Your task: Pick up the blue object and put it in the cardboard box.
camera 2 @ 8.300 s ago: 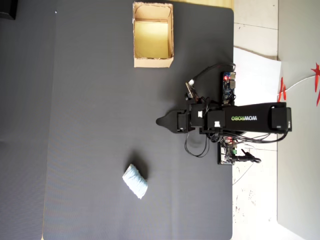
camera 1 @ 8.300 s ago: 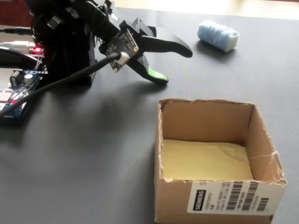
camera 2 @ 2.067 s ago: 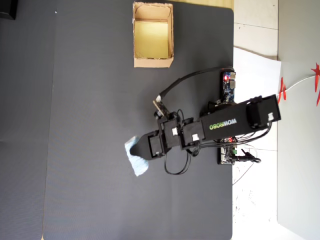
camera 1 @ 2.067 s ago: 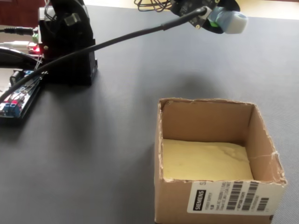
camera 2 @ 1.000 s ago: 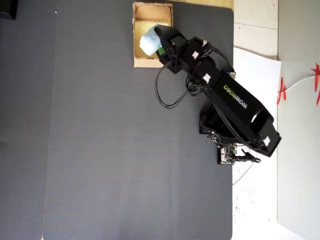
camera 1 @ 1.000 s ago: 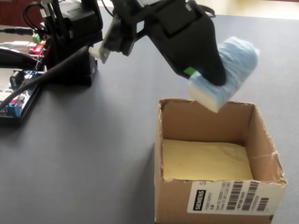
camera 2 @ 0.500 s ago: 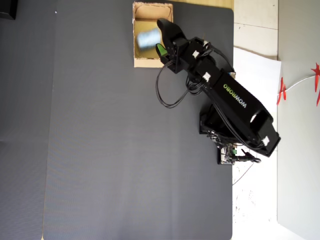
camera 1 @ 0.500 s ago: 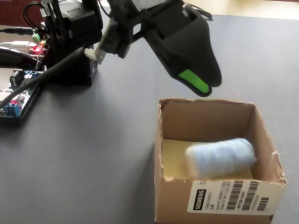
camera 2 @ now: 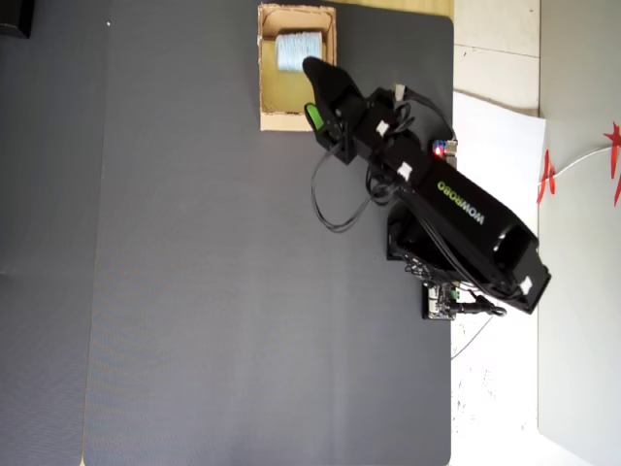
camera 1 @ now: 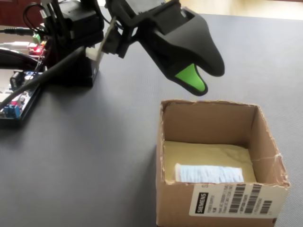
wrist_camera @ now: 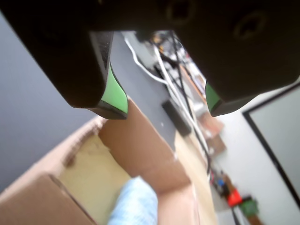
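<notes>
The blue object point(camera 1: 208, 173) lies flat on the floor of the cardboard box point(camera 1: 222, 201), near its front wall. In the wrist view the blue object point(wrist_camera: 136, 204) shows blurred at the bottom, inside the cardboard box point(wrist_camera: 140, 145). My gripper point(camera 1: 206, 80) hangs above the box's back rim, open, with green pads and nothing between them. From the wrist camera the gripper point(wrist_camera: 164, 108) has a wide gap between its jaws. The overhead view shows the gripper point(camera 2: 312, 92) over the right edge of the cardboard box point(camera 2: 262, 68), with the blue object point(camera 2: 298, 50) apart from it.
A dark grey mat point(camera 2: 194, 272) covers the table. The arm's base point(camera 1: 75, 47) stands at the back left, with circuit boards point(camera 1: 14, 101) and cables beside it. In the overhead view a white sheet point(camera 2: 495, 146) lies to the right of the mat.
</notes>
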